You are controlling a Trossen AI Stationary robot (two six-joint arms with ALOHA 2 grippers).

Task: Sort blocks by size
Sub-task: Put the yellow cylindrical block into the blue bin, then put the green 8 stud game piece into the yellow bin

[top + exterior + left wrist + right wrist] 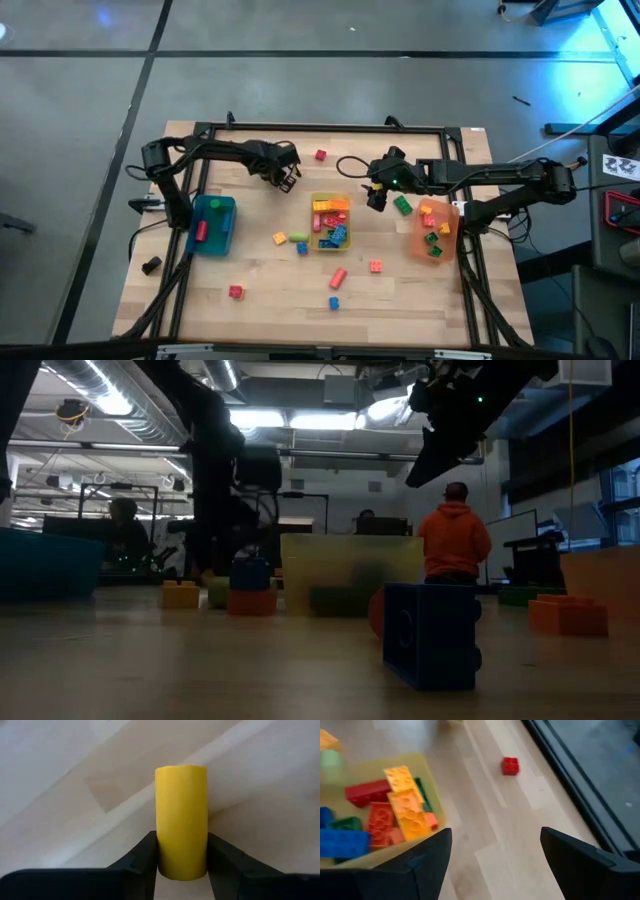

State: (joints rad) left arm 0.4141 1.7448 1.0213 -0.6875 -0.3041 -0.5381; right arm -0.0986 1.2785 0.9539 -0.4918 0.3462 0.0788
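Wooden tabletop (pixel 270 285) inside a dark frame fills the overhead view, with grey floor around it. Three bins stand on it: a blue bin (pixel 213 225) at the left holding a red piece and a green piece, a yellow bin (pixel 331 222) in the middle packed with red, orange, yellow, green and blue blocks (pixel 395 810), and an orange bin (pixel 437 231) at the right with a few red, green and yellow ones. Both arms reach in over the far half of the table. The left gripper (pixel 287 176) sits between the blue and yellow bins, its fingers (pixel 145 857) pressed against both sides of a yellow block (pixel 181 820) that stands out beyond them above the wood. The right gripper (pixel 377 195) hangs between the yellow and orange bins, jaws wide apart and holding nothing, a small red block (pixel 510 765) lying on the wood well ahead of it. Loose blocks lie scattered on the near half.
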